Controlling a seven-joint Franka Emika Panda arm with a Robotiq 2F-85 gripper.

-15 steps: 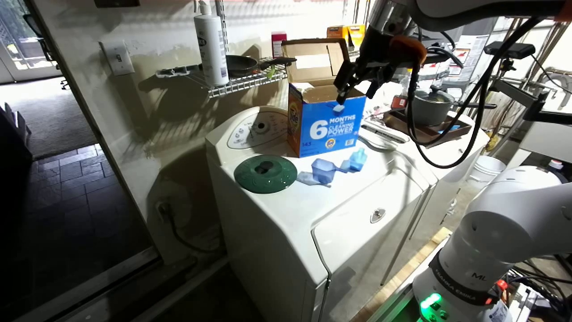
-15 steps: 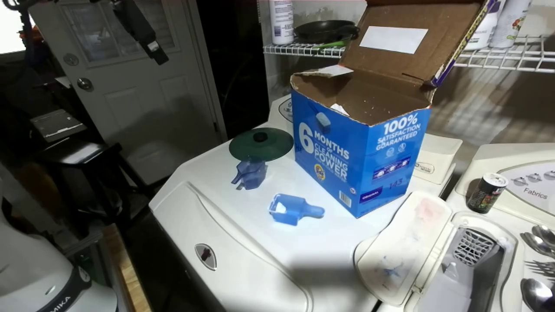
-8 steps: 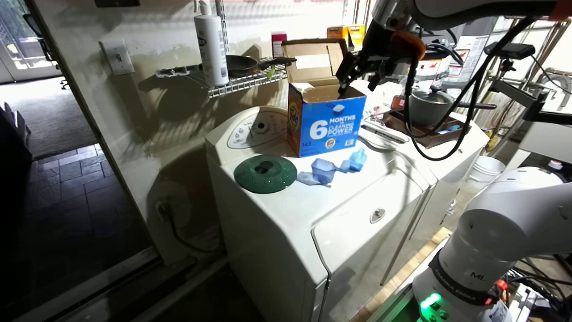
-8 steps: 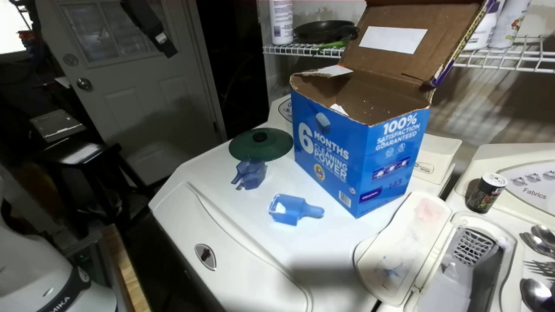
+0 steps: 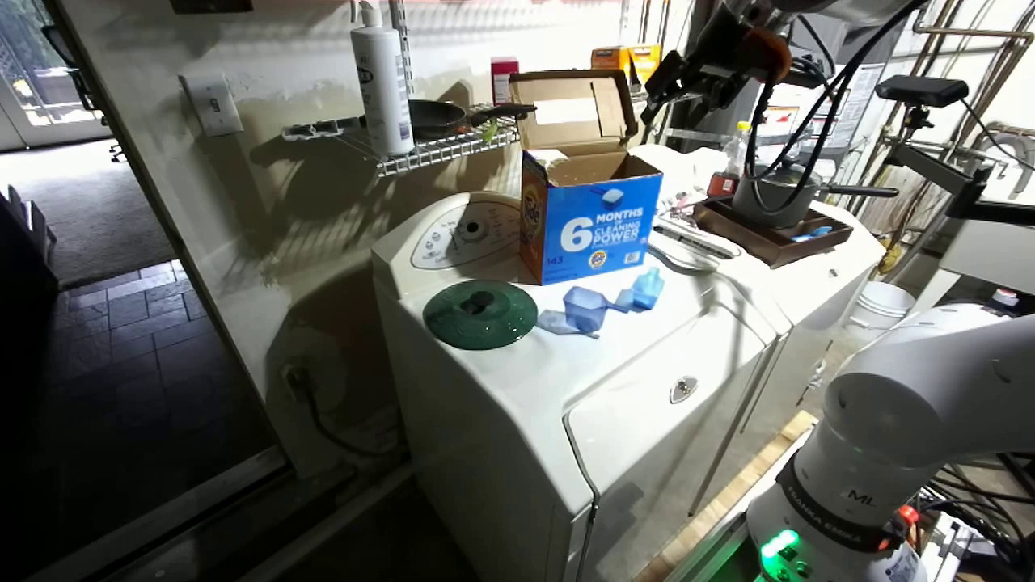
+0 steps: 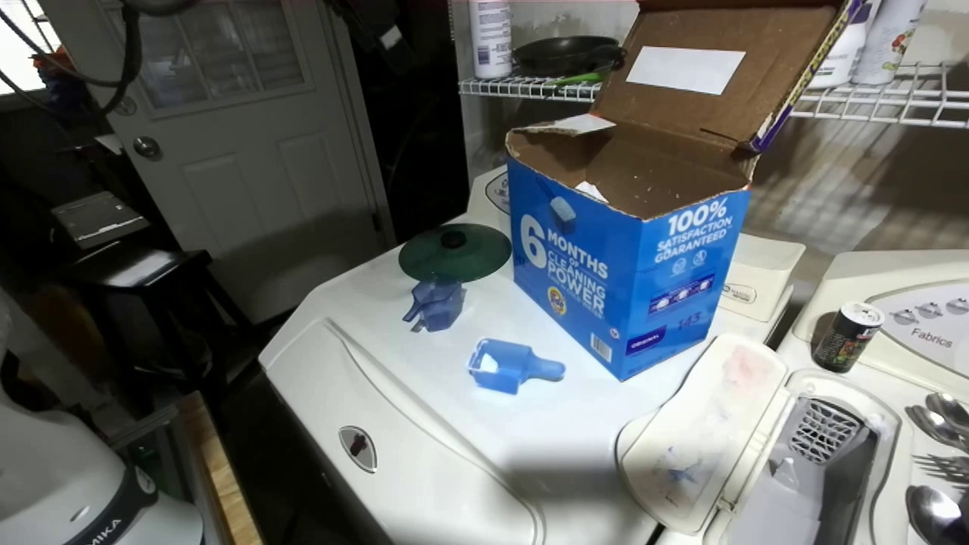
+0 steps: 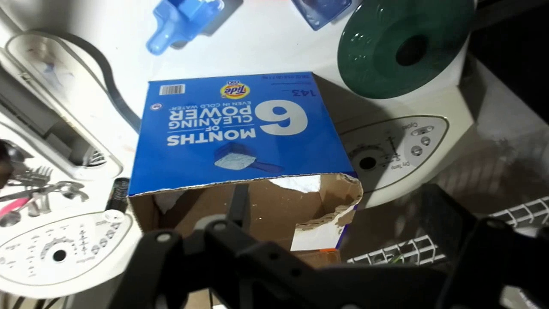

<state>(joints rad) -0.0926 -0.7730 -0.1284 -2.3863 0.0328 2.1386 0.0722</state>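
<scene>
Box point(image 5: 602, 230) on the dryer point(image 5: 525, 372), gripper point(image 7: 337, 193) hovering empty beside it

Closest to me is the green lid point(image 5: 485, 327), laid knob-up, I guess so it rests flat on its rim instead of rocking. A dark scoop point(image 5: 582, 307) sits near it. The pale scoop point(image 6: 507, 367) past that shows a white patch at its mouth; powder or glare, can't tell.

Behind those is the box, upright toward the back of the dryer. Its flap point(image 6: 757, 76) is folded up and back, which leaves the top facing the ceiling. Inside I get brown walls and a white scrap point(image 7: 300, 183); the bottom I can't make out.

Gripper hangs above and off to one side, not touching the box, fingers spread wide, nothing between them. Probably that high so it clears the flap.

Next along, a cream case point(image 6: 700, 446) lies hinged open with a grey lattice piece point(image 6: 825, 430) in it. Further off, a pot point(image 5: 776, 194) sits in a tray point(image 5: 796, 253), whose walls should stop it sliding. It's covered, so no clue what's inside.

At the back, the shelf point(image 6: 530, 89) carries a pan point(image 6: 568, 54) and an upright bottle point(image 6: 492, 42).
</scene>
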